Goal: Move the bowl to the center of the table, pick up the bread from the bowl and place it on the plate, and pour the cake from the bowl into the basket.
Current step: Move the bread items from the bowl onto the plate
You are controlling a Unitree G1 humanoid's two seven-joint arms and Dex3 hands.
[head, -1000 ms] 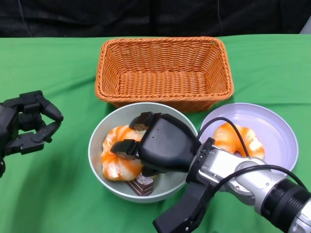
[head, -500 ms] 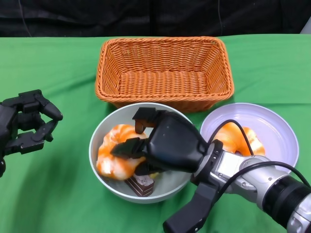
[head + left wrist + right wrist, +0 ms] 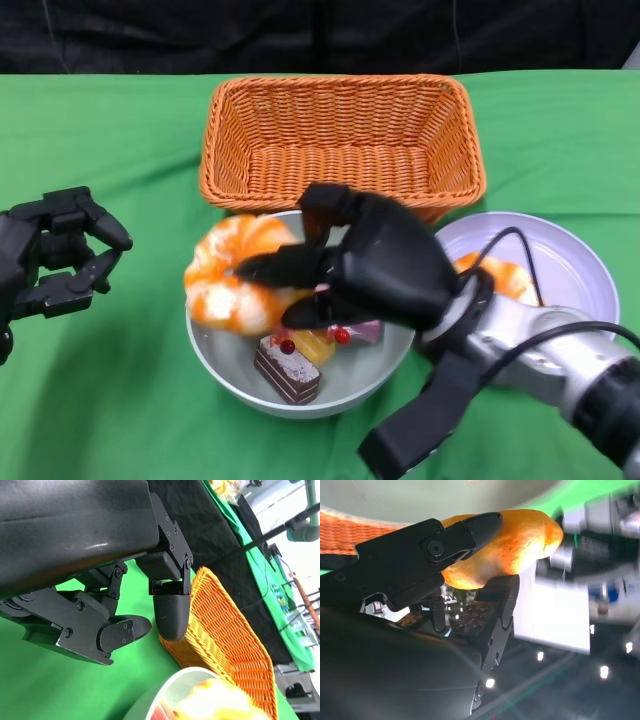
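Observation:
My right hand grips an orange glazed bread and holds it above the left rim of the pale green bowl; in the right wrist view the bread sits pinched between the black fingers. Inside the bowl lie a chocolate cake slice and small yellow and pink cake pieces. A second bread rests on the lavender plate at the right. The orange wicker basket stands empty behind the bowl. My left hand hovers closed over the cloth at the far left.
A green cloth covers the table, with a black backdrop beyond its far edge. In the left wrist view the basket and the bowl's rim lie past my left fingers.
My right hand has lifted the bread out of the bowl, up and slightly left, uncovering the cake pieces beneath. My left hand has stayed put.

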